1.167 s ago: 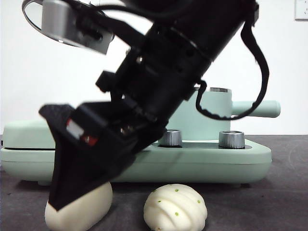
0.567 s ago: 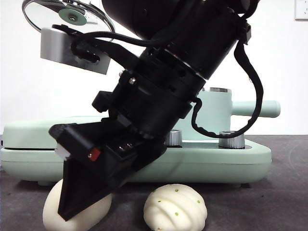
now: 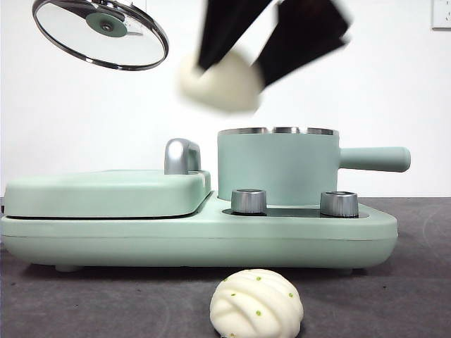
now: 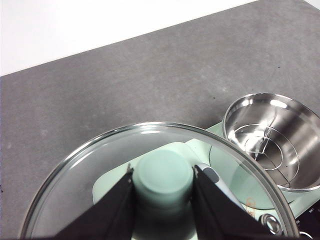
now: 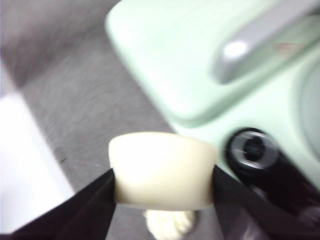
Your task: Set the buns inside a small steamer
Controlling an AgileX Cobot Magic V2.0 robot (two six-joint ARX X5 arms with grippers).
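Bun transfer, carrying stage. The right gripper (image 3: 243,60) is clamped on the smooth bun (image 3: 218,81), which hangs high in the air, motion-blurred, above the appliance and a little to the griddle side of the steamer (image 3: 276,165); in the right wrist view the jaws press the two ends of the bun (image 5: 162,170), so its long axis runs from jaw to jaw. The steamer stands uncovered, its steel rim showing; the left wrist view shows a bare steel bowl with a wire rack inside the steamer (image 4: 272,142). The left gripper (image 4: 162,200) grips the green knob of the glass lid (image 3: 101,33), holding it tilted and well off to the side, above the griddle (image 3: 106,193), clear of the pot mouth. The pleated bun (image 3: 256,304) lies on the table (image 3: 394,296) in front of the appliance, untouched. Judged relation for the next move: the pot opening lies below the held bun and toward the side of the straight handle, so a short sideways carry and a descent would bring the bun over the rack. The right arm is the nearer one for the pleated bun also, the left being occupied with the lid.
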